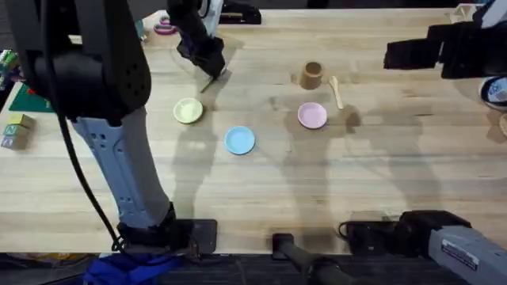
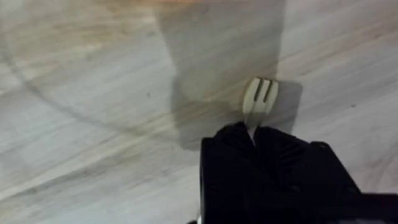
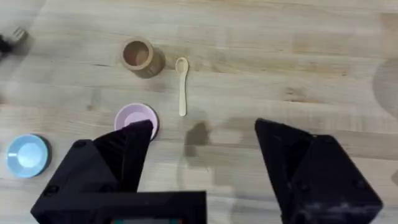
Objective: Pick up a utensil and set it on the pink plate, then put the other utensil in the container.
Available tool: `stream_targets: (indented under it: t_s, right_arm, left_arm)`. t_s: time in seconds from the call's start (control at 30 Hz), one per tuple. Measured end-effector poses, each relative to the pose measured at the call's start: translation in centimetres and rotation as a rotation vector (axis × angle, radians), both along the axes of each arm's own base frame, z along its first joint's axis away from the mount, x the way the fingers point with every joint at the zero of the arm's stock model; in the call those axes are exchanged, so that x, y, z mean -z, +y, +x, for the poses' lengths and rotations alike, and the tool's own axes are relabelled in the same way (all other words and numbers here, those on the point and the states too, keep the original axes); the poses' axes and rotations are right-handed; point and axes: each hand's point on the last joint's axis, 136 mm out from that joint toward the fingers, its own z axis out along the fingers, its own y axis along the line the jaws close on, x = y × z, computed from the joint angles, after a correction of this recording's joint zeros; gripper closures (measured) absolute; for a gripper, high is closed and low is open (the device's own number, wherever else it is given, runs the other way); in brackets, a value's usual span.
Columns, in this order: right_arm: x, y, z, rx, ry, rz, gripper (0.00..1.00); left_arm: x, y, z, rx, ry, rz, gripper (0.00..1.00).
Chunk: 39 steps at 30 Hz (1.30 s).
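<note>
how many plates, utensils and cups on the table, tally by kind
plates: 3, pink plate, blue plate, yellow-green plate
utensils: 2, fork held in the left gripper, spoon on the table
cups: 1, wooden cup
total: 6

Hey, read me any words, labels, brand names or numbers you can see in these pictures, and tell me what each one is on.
No text can be read.
White label on the right arm's base: print too small and blurred.
Small blocks at the table's left edge: markings blurred.
The wooden fork, wooden spoon, plates and wooden cup carry no writing.
</note>
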Motion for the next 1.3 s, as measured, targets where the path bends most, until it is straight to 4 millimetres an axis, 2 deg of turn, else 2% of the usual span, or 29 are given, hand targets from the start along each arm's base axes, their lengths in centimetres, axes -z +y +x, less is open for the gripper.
stream_targets:
  t_s: [0.07, 0.3, 0.37, 0.5, 0.6, 0.67, 0.73, 0.9, 1.0, 1.13, 1.3]
  right_arm:
    - [0.0, 0.0, 0.0, 0.000, 0.000, 0.000, 0.003]
    - [0.0, 0.0, 0.0, 0.000, 0.000, 0.000, 0.004]
    - [0.0, 0.0, 0.0, 0.000, -0.001, 0.000, 0.004]
    - [0.0, 0.0, 0.0, 0.000, 0.000, 0.000, 0.004]
    - [0.0, 0.0, 0.0, 0.000, -0.001, 0.000, 0.004]
    - [-0.1, 0.0, 0.1, 0.000, -0.006, 0.000, 0.004]
    - [-0.1, 0.0, 0.1, 0.000, -0.008, 0.000, 0.004]
    - [-0.1, 0.0, 0.1, 0.000, -0.008, 0.000, 0.004]
    - [-0.1, 0.0, 0.1, 0.000, -0.008, 0.000, 0.003]
    - [-0.1, 0.0, 0.1, 0.000, -0.008, 0.000, 0.004]
    - [-0.1, 0.0, 0.1, 0.000, -0.008, 0.000, 0.005]
  left_arm:
    - [-0.3, 0.1, -0.5, -0.007, 0.035, 0.004, 0.958]
    - [-2.9, -0.4, 0.2, -0.043, -0.014, -0.002, 0.958]
    - [-4.4, -0.8, 0.2, -0.046, -0.043, -0.005, 0.957]
    - [-9.3, -1.8, -0.1, -0.037, -0.153, -0.023, 0.957]
    - [-13.0, -2.0, -1.4, -0.038, -0.242, -0.037, 0.957]
    - [-14.4, -1.7, -2.8, -0.046, -0.282, -0.037, 0.957]
    - [-15.1, -1.3, -4.6, -0.057, -0.309, -0.037, 0.957]
    - [-15.0, -1.0, -9.1, -0.060, -0.345, -0.040, 0.957]
    - [-15.8, -2.3, -11.3, -0.018, -0.394, -0.059, 0.957]
    - [-16.9, -5.5, -13.8, 0.090, -0.426, -0.109, 0.957]
    - [-17.2, -10.1, -14.7, 0.222, -0.445, -0.177, 0.957]
